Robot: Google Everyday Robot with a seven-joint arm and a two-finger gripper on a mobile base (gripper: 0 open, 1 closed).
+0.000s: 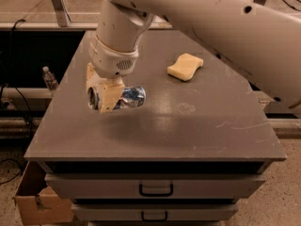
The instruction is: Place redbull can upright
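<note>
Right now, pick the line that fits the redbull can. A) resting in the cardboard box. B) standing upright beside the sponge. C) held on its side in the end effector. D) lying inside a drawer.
C: the end effector grips the redbull can, which lies sideways over the left part of the table, apart from the sponge.

We take this for a lab or workshop. A plain grey flat-topped table [197,126] sits over grey drawers with black pull handles [155,186], and a torn brown cardboard box [35,206] stands on the speckled floor below its front left corner. The tan two-finger gripper [104,98] hangs near the left edge, clamped on the sideways blue-and-silver redbull can [132,97].
</note>
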